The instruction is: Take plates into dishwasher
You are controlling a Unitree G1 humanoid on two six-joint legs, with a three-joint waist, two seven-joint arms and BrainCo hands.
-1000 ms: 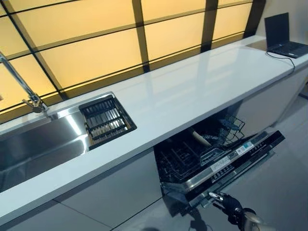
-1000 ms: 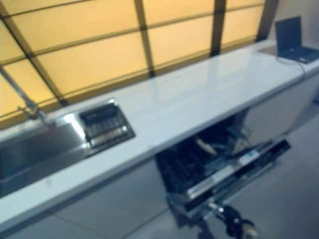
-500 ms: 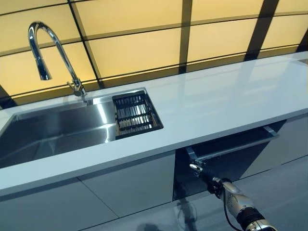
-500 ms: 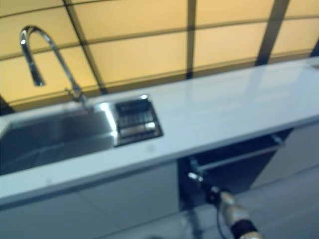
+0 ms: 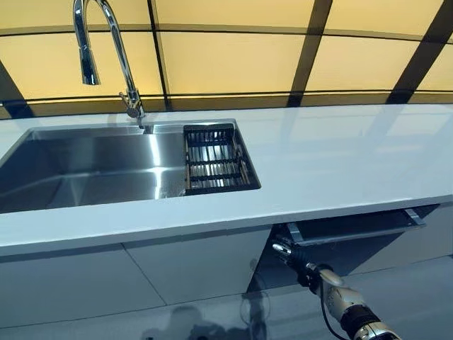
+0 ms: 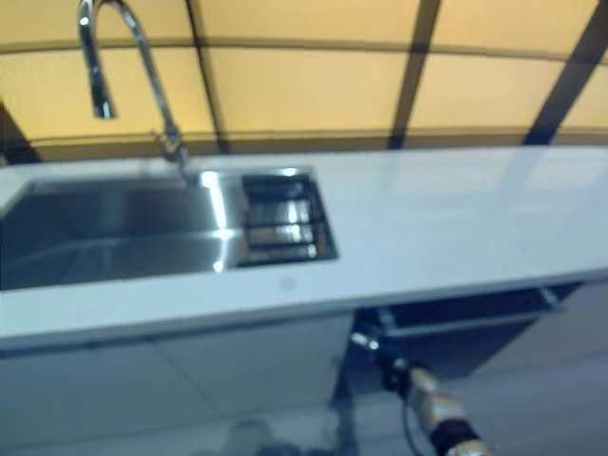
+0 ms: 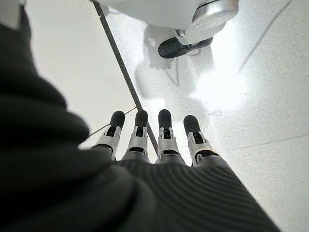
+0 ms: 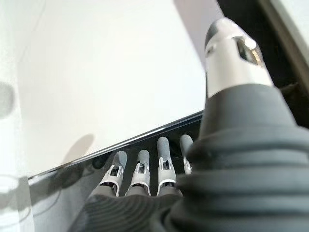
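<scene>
No plate shows in any view. The dishwasher (image 5: 354, 231) sits under the white countertop (image 5: 340, 163), its dark door almost upright and ajar by a narrow gap at the top. My right hand (image 5: 285, 252) is low at the door's left corner. In the right wrist view its fingers (image 8: 140, 174) are straight and rest against the door's glossy dark panel, with the thumb (image 8: 231, 53) apart. My left hand (image 7: 154, 140) shows only in the left wrist view, with straight fingers over the pale floor and holding nothing.
A steel sink (image 5: 92, 170) with a tall curved tap (image 5: 106, 49) is set in the countertop at the left. A black slatted rack (image 5: 216, 157) sits in the sink's right end. White cabinet fronts (image 5: 141, 276) run below the counter. Yellow panels line the back wall.
The camera has swung left, so the sink and tap are now in full view. The dishwasher door has gone from wide open with racks showing to almost shut, and my right hand rose with it.
</scene>
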